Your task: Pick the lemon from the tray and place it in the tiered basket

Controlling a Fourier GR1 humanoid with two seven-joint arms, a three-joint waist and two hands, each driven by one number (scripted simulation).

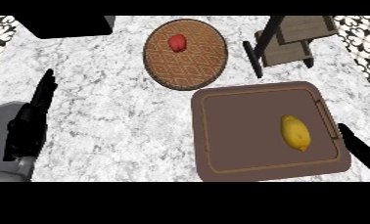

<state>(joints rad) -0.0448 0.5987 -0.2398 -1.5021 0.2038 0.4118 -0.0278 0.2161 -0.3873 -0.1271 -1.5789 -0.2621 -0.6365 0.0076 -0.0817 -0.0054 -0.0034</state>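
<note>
Marble counter [108, 110]: lemon [295, 132] lies on the tray [239, 135], left hand [29, 125] released, state of right hand [354, 145] unclear.

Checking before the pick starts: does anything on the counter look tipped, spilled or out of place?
Nothing stands out. The lemon lies whole on the tray, toward its right side; a red item sits on the round woven plate; the tiered basket stands at the back right. No spills show.

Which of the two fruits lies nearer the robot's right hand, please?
The yellow lemon on the tray; the red fruit sits farther off, on the plate.
</note>
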